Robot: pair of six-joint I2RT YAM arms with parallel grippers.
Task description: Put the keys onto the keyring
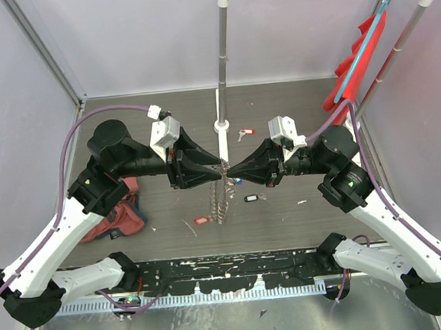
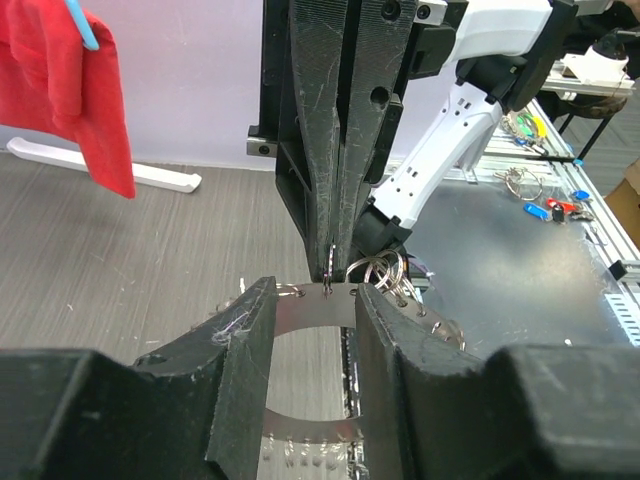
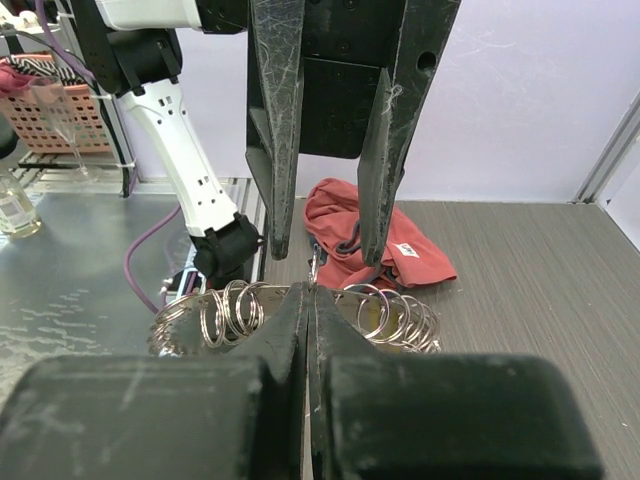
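The keyring (image 1: pixel 222 199) hangs in the air over mid-table, a flat silvery band with holes and several small split rings (image 3: pixel 228 312). My right gripper (image 1: pixel 229 171) is shut on its top rim (image 3: pixel 311 292), and a thin loop sticks up at its tips. My left gripper (image 1: pixel 219 172) is open. Its fingers (image 2: pixel 240 340) stand either side of the band (image 2: pixel 312 310), facing the right gripper (image 2: pixel 330 265). On the table lie a red-tagged key (image 1: pixel 202 220), a black one (image 1: pixel 251 198), a blue one (image 1: pixel 237 181) and a red one (image 1: pixel 241 133).
A white pole (image 1: pixel 220 65) on a round base stands just behind the grippers. A red cloth (image 1: pixel 356 47) hangs from the rail at the back right. A crumpled dark red cloth (image 1: pixel 117 215) lies at the left. A black strip (image 1: pixel 228 267) runs along the near edge.
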